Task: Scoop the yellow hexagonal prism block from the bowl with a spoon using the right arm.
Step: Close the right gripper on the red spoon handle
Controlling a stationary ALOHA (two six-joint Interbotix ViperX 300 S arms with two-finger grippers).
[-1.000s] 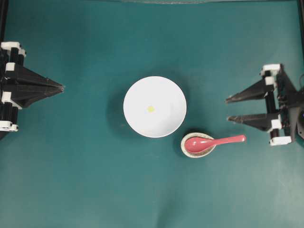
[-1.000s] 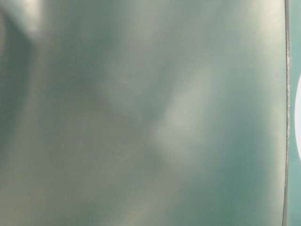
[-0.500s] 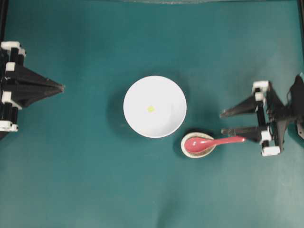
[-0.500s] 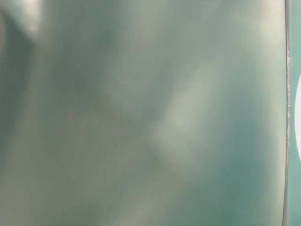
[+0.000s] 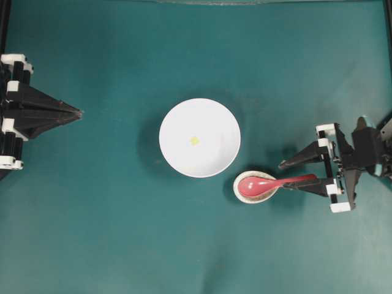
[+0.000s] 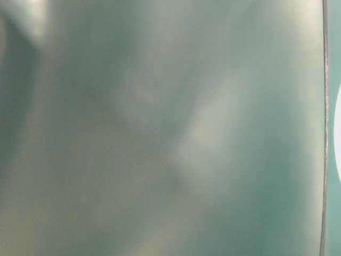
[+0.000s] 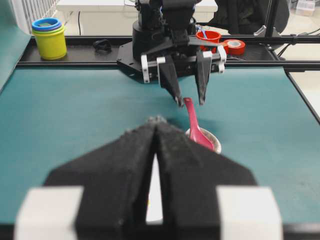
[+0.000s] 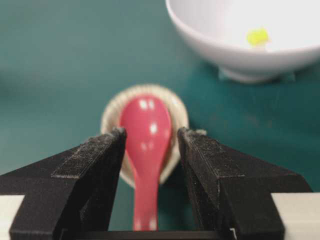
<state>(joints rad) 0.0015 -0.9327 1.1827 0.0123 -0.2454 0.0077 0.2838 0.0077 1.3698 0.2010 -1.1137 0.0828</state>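
A tiny yellow hexagonal prism block (image 5: 194, 141) lies near the middle of the white bowl (image 5: 184, 160) at the table's centre. The pink-red spoon (image 5: 269, 183) rests with its scoop in a small speckled dish (image 5: 241, 193), handle pointing right. My right gripper (image 5: 286, 176) is open and straddles the handle's end. In the right wrist view the spoon (image 8: 148, 131) runs between the black fingers (image 8: 95, 160) with a gap on each side; the bowl (image 8: 240, 57) and block (image 8: 257, 36) sit beyond. My left gripper (image 5: 78, 113) is shut and empty at the far left.
Seen from the left wrist, stacked yellow and blue cups (image 7: 48, 37), a red cup (image 7: 209, 36) and a red tape roll (image 7: 234, 46) stand on the black ledge behind the right arm. The table-level view is a blur of green.
My right gripper has moved left and towards the front of the table, coming down around the spoon's handle, jaws still wide. The spoon, bowl, block and left arm have not moved.
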